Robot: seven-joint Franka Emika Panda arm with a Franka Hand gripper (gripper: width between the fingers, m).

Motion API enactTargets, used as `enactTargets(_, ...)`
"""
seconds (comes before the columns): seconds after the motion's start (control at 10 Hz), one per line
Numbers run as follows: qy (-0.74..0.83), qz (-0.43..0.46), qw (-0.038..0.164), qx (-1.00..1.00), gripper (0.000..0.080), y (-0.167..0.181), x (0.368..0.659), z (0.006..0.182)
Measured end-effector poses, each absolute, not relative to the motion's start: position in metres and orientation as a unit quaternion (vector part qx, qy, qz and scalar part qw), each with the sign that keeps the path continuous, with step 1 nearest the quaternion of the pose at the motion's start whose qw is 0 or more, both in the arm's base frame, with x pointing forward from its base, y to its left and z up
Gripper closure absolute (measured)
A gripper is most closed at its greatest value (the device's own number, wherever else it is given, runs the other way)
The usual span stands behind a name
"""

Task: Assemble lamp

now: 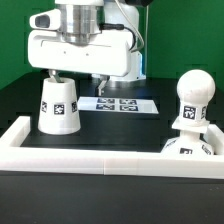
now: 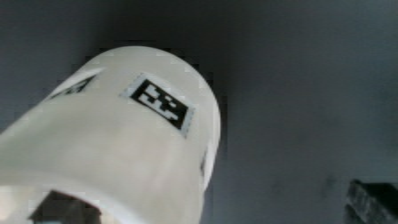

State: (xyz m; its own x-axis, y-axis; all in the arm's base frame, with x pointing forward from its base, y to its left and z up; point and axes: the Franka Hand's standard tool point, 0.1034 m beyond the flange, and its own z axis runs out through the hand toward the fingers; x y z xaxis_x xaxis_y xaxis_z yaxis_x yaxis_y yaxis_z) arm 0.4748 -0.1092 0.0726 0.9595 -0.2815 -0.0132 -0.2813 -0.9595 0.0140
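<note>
While the gripper (image 1: 75, 72) hangs low over the black table (image 1: 120, 130), its fingers are wide apart in the exterior view, one dipping into the mouth of the lamp shade (image 1: 59, 106) and the other hanging to the right of it, and the wrist view shows none of them. That shade, a white cone with black square tags on its side, stands upright on the table directly under the arm's white wrist. Taking the shade as landmark, the marker board (image 1: 117, 103) lies flat just beside it toward the exterior view's right. Well apart from the shade, further to the same side, the lamp base (image 1: 190, 145) carries a round white bulb (image 1: 193, 88) on top. A white wall (image 1: 90, 160) borders the table on the near side of the shade. The wrist view looks down the shade (image 2: 128, 140) at close range, tags showing.
</note>
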Motion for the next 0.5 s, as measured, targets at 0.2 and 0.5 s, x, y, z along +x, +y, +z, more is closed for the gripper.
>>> enactTargets(0.2, -0.141, -0.008, 0.005, 0.99, 0.01, -0.1077, 0.4761, 0.0736)
enactTargets(0.5, -0.14, -0.009, 0.006, 0.99, 0.01, -0.1067, 0.4746, 0.0714)
